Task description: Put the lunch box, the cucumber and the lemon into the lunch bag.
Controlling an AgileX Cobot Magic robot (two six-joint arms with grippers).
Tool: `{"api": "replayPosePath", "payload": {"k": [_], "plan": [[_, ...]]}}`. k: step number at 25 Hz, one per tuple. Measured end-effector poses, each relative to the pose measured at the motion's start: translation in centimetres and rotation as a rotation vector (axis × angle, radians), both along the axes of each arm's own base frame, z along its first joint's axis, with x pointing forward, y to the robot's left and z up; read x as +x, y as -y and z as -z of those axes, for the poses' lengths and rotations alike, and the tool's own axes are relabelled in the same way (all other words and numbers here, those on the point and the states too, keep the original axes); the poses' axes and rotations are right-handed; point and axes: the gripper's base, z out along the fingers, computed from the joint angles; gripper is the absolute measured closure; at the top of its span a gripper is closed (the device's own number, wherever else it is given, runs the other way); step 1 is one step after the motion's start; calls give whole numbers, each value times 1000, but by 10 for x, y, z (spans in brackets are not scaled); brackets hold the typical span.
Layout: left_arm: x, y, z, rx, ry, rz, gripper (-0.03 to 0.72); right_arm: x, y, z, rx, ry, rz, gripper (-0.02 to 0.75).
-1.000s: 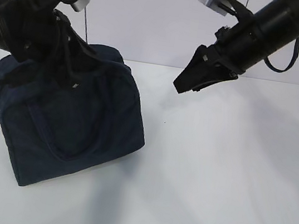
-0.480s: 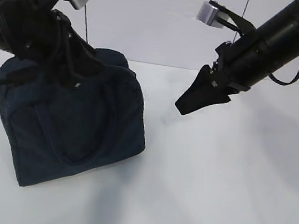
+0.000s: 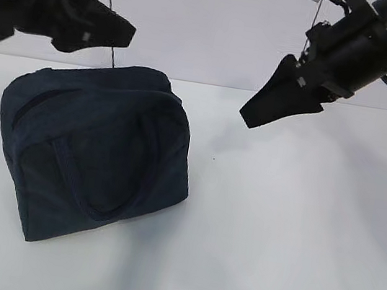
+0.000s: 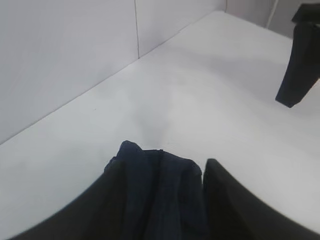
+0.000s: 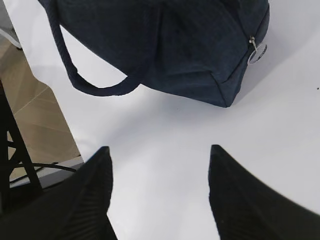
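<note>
The dark navy lunch bag (image 3: 97, 152) stands on the white table at the left, its top closed and a loop handle (image 3: 98, 200) hanging down its front. My left gripper (image 3: 111, 36) hovers above the bag's top, clear of it and open; in the left wrist view the bag's top (image 4: 160, 200) shows below, between the spread fingers. My right gripper (image 3: 256, 114) hangs open in the air to the right of the bag, holding nothing. In the right wrist view the bag (image 5: 165, 45) shows its ring zipper pull (image 5: 257, 52). Lunch box, cucumber and lemon are out of view.
White table (image 3: 290, 232) runs right and forward of the bag, with a pale wall behind it. The right wrist view shows the table's edge, wooden floor (image 5: 40, 115) and a black stand leg (image 5: 15, 150) beyond it.
My left gripper has let go of the bag's top, opened and risen above it. The bag has settled slightly. My right gripper has drifted up and to the right.
</note>
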Motion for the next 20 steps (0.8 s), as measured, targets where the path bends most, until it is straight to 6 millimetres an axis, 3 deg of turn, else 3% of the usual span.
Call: {"api": "replayPosePath", "payload": {"k": [8,16,20], "plan": [[-35,-42,-24,57,-147,-58,317,-49,15,-31,-12,59,42,273],[-87,-80,-62,-7,-134,-187,316,-94,40,-43,-52,228,294,273],[-115,-92,-59,0,-138,-229,316,-128,51,-43,-25,311,342,273]]}}
